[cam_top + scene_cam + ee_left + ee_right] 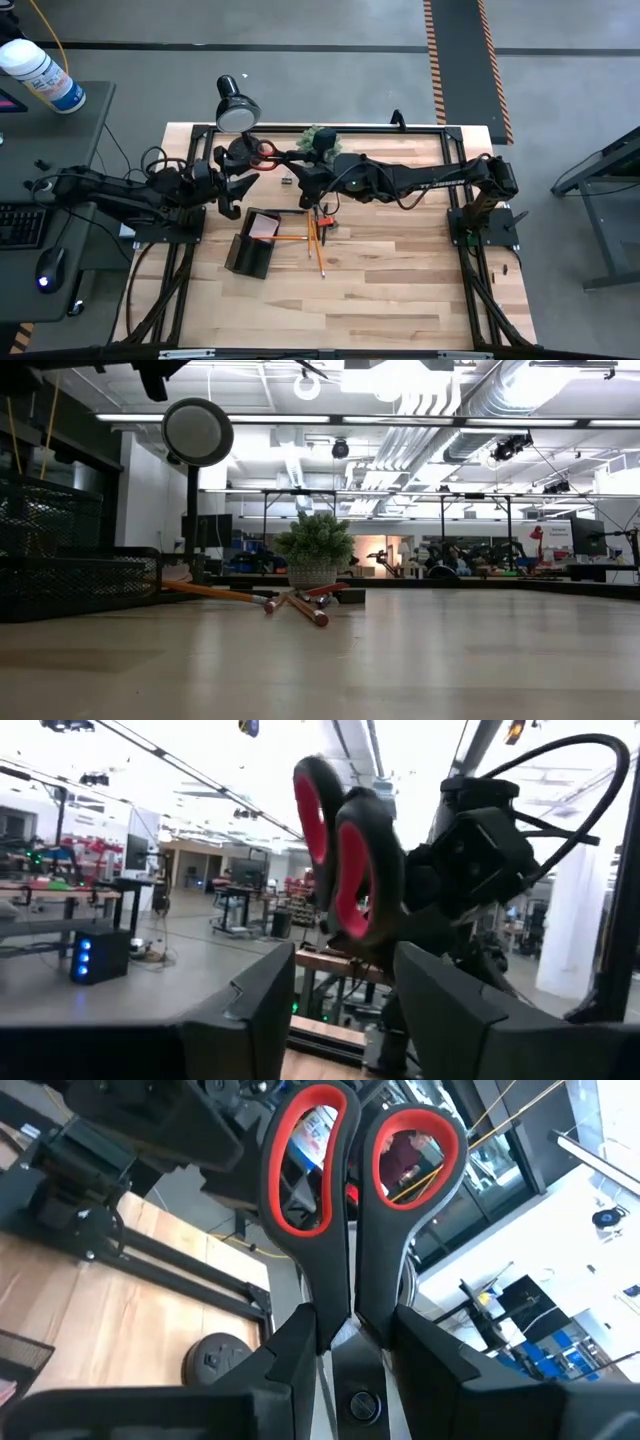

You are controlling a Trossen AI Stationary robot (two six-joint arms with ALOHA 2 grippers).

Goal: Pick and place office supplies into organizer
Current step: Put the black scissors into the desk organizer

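The red-handled scissors [350, 1210] are gripped by the right pincer [348, 1342], clenched just below the handle loops, and are held in the air above the back of the worktop [400, 290] beside the desk lamp [238, 105]. The left pincer [345, 982] is held released just in front of the loops. The organizer [252, 245] stands on the worktop with pencils [312, 240] lying beside it.

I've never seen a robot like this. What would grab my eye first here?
Probably the red-handled scissors held up in the air by the right gripper, handles toward the left gripper, which waits open just in front of them. Below on the wooden table sit the black organizer and scattered yellow-orange pencils.
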